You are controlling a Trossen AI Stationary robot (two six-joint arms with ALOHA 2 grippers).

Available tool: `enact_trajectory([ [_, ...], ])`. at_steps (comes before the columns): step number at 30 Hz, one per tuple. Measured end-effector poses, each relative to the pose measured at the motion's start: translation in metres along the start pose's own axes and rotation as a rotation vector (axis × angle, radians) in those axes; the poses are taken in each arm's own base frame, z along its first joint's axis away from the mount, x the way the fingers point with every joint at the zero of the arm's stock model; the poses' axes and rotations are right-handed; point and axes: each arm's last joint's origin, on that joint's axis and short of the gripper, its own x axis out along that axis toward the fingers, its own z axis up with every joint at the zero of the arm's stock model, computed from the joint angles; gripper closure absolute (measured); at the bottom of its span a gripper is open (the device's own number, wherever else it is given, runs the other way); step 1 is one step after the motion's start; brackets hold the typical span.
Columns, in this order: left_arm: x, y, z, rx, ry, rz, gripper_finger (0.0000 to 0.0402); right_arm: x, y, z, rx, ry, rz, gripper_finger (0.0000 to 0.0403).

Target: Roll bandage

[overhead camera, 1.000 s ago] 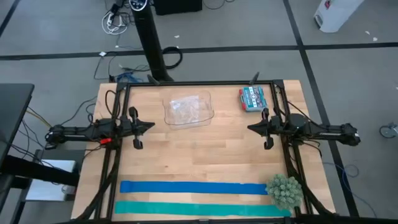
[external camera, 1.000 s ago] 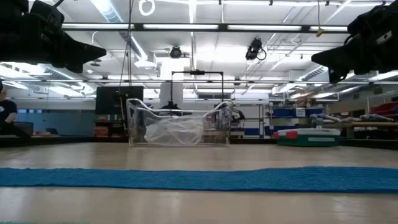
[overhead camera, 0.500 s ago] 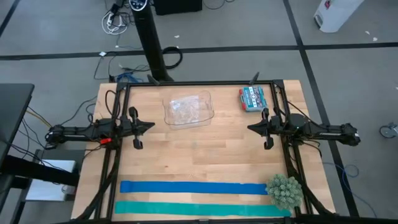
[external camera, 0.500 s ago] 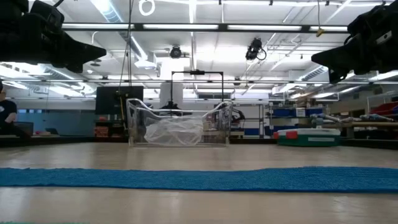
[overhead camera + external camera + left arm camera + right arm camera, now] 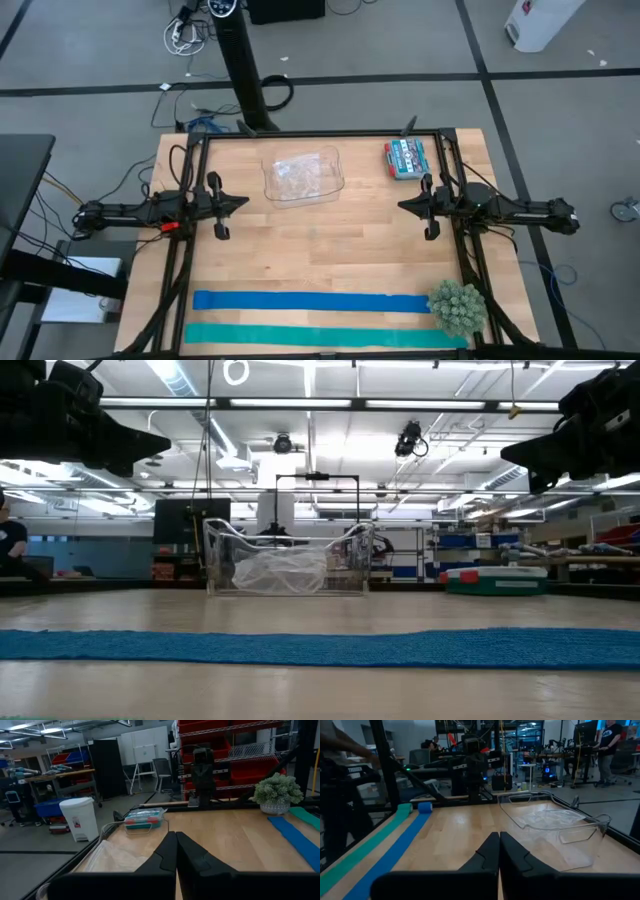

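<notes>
**Bandage mostly flat and untouched, both my grippers parked shut**

The wooden table (image 5: 320, 240) lies open in front of me. Along its near edge the bandage (image 5: 310, 301) is stretched out nearly full length, a royal-blue strip lying flat but for a small roll at its left end. Just beside it, nearer the edge, runs a teal-green strip (image 5: 320, 335) of like size. A small potted plant (image 5: 458, 307) stands at the right-hand end of both strips, touching or overlapping the blue one's tip; I cannot tell which.

At the far side sits a clear plastic container (image 5: 303, 176) with crumpled film in it, and a small packet (image 5: 405, 158) lies toward the far right corner.

My left gripper (image 5: 240, 202) hangs at mid-table on the left, fingers pressed together on nothing. My right gripper (image 5: 404, 206) mirrors it on the right, fingers likewise together and empty. Both are well apart from the bandage.

I judge that rolling has not begun. The next move calls for opening one set of fingers, reaching down to an end of the blue strip, and pinching it without catching the teal strip or the plant.
</notes>
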Motion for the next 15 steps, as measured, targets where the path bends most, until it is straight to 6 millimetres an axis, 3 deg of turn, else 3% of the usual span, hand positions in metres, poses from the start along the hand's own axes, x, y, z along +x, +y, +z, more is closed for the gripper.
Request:
enact_trajectory([
  [15,0.0000,0.0000,0.0000,0.000,0.000,0.000,0.0396,0.0000,0.0000,-0.0001,0.000,0.000,0.000,0.0399],
])
